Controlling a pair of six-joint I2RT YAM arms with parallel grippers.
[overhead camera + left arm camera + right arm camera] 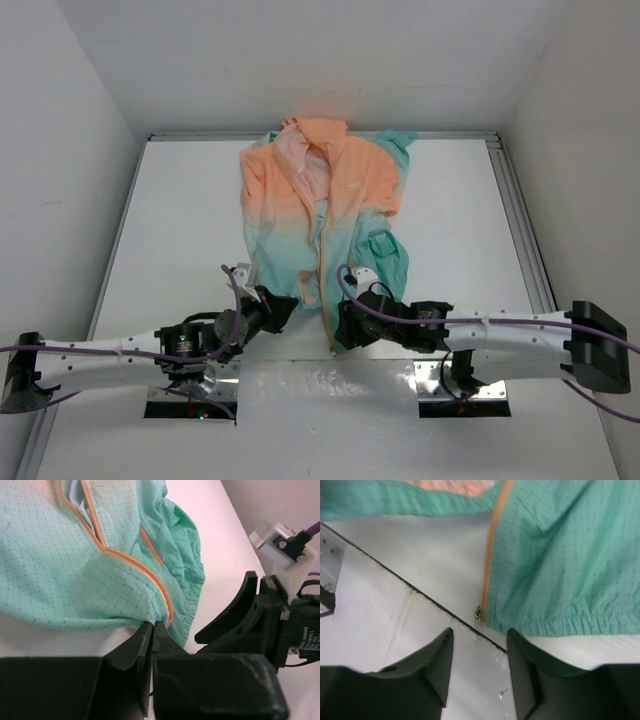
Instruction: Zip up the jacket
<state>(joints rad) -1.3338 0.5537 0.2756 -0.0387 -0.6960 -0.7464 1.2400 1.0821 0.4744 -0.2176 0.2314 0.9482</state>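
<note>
On the white table (180, 230) the jacket (335, 190) is laid out front up, its peach-orange hood end toward the far wall and its mint-teal hem toward the arms; the upper front is seen parted, with pale pink lining (300, 160) exposed beside the collar; the orange zipper (321, 262) is run down the middle of the garment to the hem, close to the arms.

At the hem, just left of the zipper's lower end, the left gripper (281, 306) is placed; from the left wrist camera its fingers (142, 635) are seen pressed together with the teal hem pinched between them, right beside the end of the orange tape; the fabric above the pinch is gathered into folds.

Just right of the zipper's foot the right gripper (344, 322) is held low over the table, near the left one but apart from it; its fingers (442, 655) are seen partly open with nothing between them; ahead of the gap a small metal piece (479, 613) is seen at the very bottom of the orange tape, lying by a dark seam (415, 592) in the surface; the gathered elastic hem (570, 622) is stretched away to the right of it; whether the two zipper halves are joined at the bottom cannot be told.
</note>
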